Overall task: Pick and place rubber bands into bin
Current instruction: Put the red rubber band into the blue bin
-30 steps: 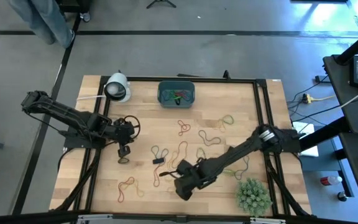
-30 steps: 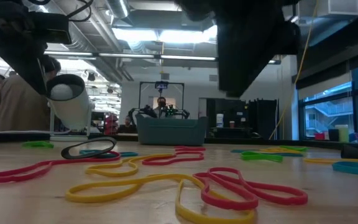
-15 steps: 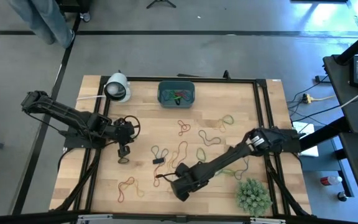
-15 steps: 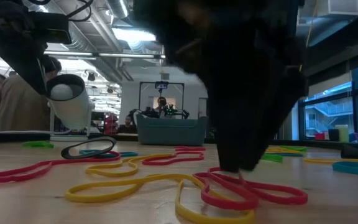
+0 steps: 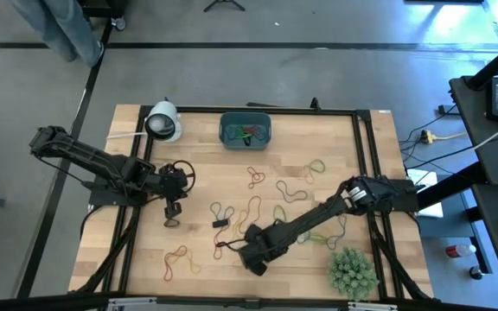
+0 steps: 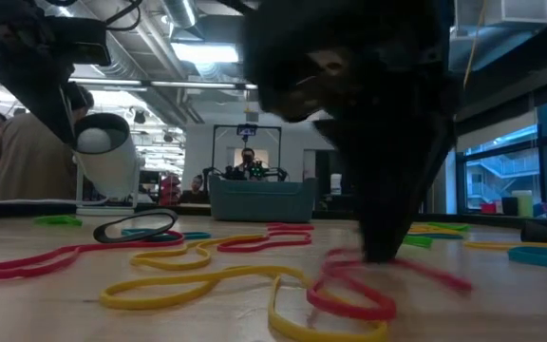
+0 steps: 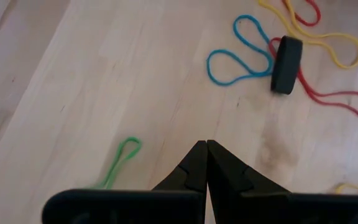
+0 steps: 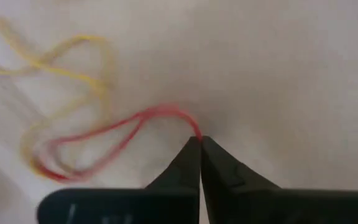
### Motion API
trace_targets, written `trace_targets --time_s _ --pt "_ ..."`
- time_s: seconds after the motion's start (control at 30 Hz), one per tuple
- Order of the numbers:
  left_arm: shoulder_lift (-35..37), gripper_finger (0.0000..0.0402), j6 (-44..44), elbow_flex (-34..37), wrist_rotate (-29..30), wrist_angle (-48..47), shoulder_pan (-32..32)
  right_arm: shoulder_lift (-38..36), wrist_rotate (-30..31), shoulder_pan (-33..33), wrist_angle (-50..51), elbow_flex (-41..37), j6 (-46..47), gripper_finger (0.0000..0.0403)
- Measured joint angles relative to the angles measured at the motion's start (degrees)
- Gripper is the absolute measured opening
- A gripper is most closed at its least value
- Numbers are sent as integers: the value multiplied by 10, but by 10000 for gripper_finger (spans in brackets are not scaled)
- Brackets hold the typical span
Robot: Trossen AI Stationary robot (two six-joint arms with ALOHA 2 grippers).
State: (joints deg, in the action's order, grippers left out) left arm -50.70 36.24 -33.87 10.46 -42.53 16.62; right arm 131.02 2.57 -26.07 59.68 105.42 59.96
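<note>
1 thin red rubber band [image 8: 114, 134] is now pinched in the right gripper [image 8: 200, 142] fingers, lifting off the bench [image 5: 197, 186]; left gripper [image 7: 206, 146] fingers clenched, idle.

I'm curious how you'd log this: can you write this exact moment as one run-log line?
right gripper: shut on red rubber band, low at table's front | left gripper: shut, empty, waiting over left side | bin: some bands inside
</note>
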Motion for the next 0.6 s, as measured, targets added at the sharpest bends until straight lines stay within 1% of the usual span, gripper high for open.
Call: trace_targets --time_s 0.1,0.37,0.5,0.6 --pt "0 2 0 0 0 23 0 -46 9 19 32 3 -28 3" --pt "0 2 0 0 3 50 0 -152 80 72 151 1 -113 1" --pt "0 2 1 0 16 55 -2 -202 83 136 162 -20 -178 1" --pt "0 2 5 0 21 55 -12 -234 84 200 148 -18 -240 0"
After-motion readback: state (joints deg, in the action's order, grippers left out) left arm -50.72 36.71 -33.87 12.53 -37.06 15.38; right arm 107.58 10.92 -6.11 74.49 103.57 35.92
